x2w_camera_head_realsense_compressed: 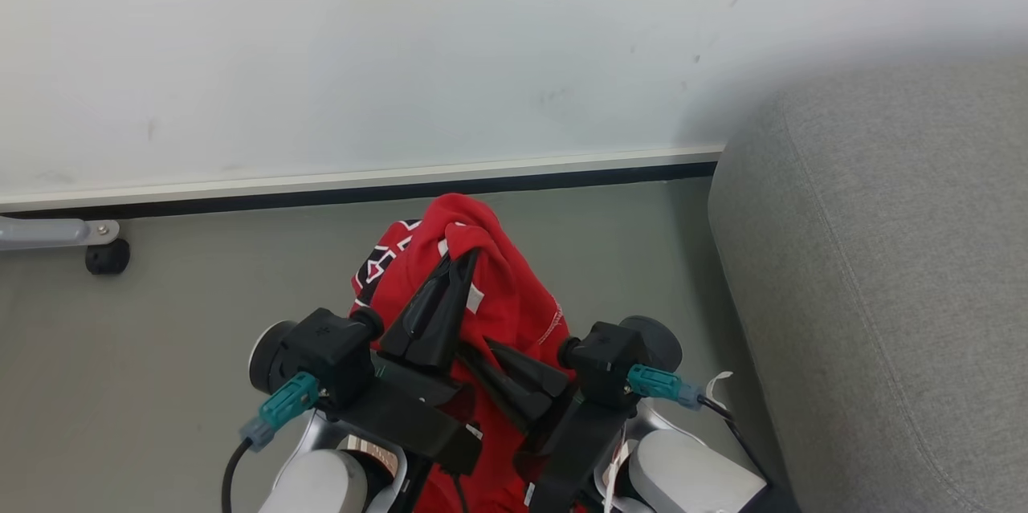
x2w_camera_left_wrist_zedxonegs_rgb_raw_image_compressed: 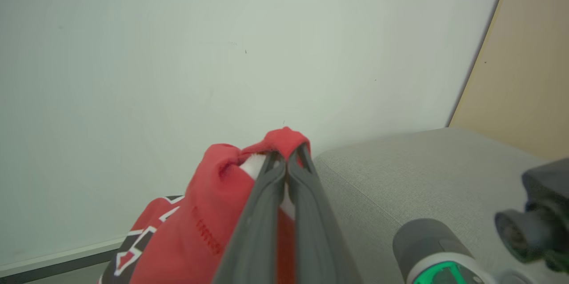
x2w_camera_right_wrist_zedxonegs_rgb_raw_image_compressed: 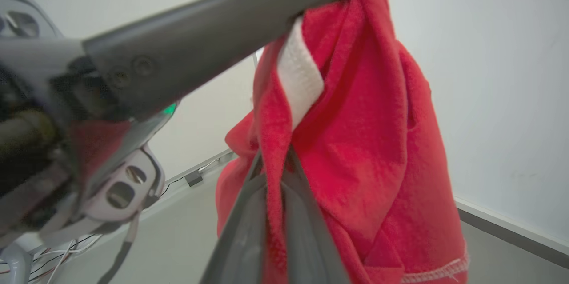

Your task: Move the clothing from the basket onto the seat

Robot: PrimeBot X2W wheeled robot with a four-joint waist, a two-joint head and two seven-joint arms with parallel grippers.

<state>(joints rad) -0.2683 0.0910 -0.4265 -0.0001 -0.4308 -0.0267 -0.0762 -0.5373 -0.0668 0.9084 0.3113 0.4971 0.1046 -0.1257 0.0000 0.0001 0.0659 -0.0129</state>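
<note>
Red clothing (x2w_camera_head_realsense_compressed: 502,292) is gripped by left claw (x2w_camera_left_wrist_zedxonegs_rgb_raw_image_compressed: 284,162) and right claw (x2w_camera_right_wrist_zedxonegs_rgb_raw_image_compressed: 274,164); right wrist shows white band (x2w_camera_right_wrist_zedxonegs_rgb_raw_image_compressed: 300,75).

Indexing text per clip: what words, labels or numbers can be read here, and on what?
Black-and-white print on the clothing: creased and partly hidden, not readable.
Red stitched marks on the clothing: too blurred to read.
No other text seen.
</note>
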